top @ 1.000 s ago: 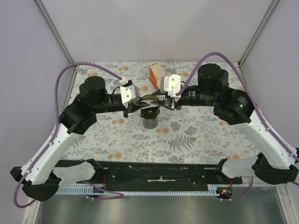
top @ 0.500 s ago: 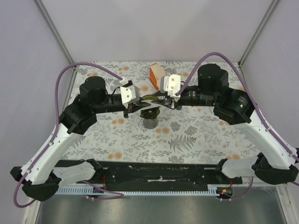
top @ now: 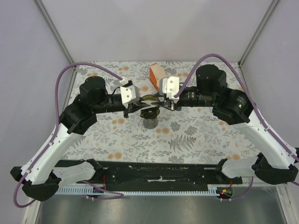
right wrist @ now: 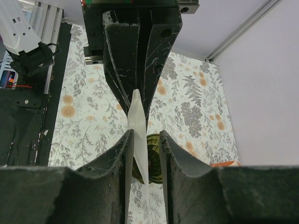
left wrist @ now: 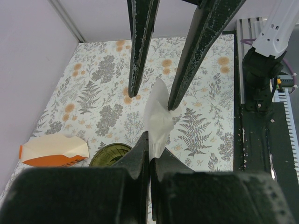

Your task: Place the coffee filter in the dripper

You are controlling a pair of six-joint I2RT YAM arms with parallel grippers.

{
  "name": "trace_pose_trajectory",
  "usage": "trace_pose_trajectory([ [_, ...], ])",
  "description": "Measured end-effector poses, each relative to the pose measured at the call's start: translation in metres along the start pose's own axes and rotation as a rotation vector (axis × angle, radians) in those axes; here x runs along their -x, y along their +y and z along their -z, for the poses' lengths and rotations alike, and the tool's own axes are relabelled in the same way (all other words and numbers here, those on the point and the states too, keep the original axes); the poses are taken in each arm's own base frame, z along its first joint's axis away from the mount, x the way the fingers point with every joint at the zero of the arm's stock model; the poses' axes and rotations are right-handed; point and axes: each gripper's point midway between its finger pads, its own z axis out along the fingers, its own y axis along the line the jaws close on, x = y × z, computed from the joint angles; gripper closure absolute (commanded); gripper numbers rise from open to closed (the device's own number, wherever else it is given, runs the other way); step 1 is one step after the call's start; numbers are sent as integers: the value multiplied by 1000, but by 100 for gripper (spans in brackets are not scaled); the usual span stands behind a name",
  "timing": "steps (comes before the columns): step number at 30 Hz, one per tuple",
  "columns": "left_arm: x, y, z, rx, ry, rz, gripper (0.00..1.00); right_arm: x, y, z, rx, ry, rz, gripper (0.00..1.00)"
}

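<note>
The coffee filter, a thin white folded paper, hangs in the air above the table. My left gripper is shut on its lower corner. My right gripper faces the left one with its jaws open astride the filter. The paper lies near its left finger, and a gap shows on the other side. The dark green ribbed dripper stands on its grey cup just below both grippers, and its rim shows behind the paper. From above, the filter is a pale sliver between the fingertips.
An orange-and-cream wedge-shaped pack lies on the floral tablecloth behind the dripper, close to the right wrist. The black base rail runs along the near edge. Grey walls close in the left, right and back.
The right gripper has closed slightly. The left gripper and the dripper have stayed where they were.
</note>
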Motion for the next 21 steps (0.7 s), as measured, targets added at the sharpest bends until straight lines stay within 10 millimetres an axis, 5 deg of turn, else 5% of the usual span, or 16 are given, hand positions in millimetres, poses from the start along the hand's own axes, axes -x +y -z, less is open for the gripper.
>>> trace_pose_trajectory([
  [8, 0, 0, 0, 0, 0, 0, 98, -7, 6, -3, 28, 10, 6, 61],
  [21, 0, -1, 0, -4, -2, -1, 98, -7, 5, -3, 25, 10, 5, 73],
])
